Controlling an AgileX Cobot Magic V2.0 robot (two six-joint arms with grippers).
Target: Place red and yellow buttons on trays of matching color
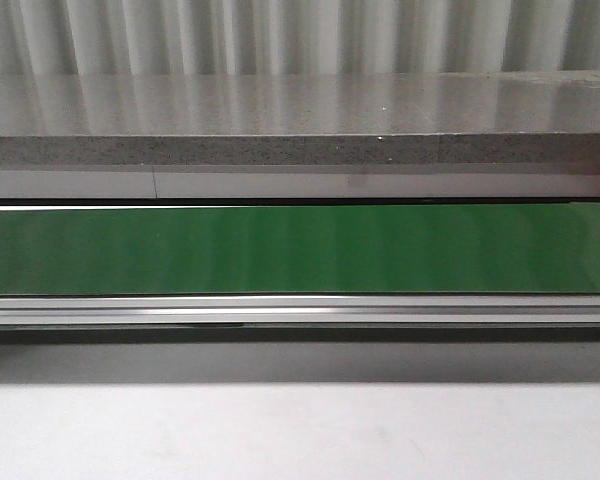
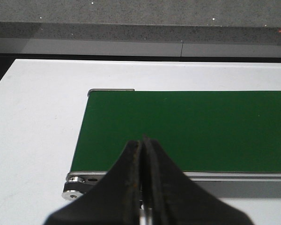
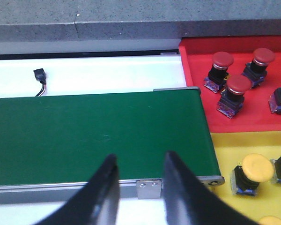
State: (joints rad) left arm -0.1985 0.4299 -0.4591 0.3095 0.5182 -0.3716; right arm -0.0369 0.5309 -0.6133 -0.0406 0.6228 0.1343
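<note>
In the right wrist view a red tray (image 3: 196, 61) holds several red buttons (image 3: 238, 84), and a yellow tray (image 3: 225, 145) beside it holds yellow buttons (image 3: 256, 167). Both trays sit just past the end of the green conveyor belt (image 3: 98, 136). My right gripper (image 3: 139, 161) is open and empty over the belt's near rail, close to that end. My left gripper (image 2: 144, 140) is shut with nothing between its fingers, above the other end of the belt (image 2: 187, 126). No button lies on the belt in any view. Neither gripper shows in the front view.
The belt (image 1: 300, 250) runs across the whole front view, with a metal rail (image 1: 300, 310) along its near side and a grey stone ledge (image 1: 300, 120) behind it. A small black connector with wires (image 3: 39, 76) lies on the white table beyond the belt.
</note>
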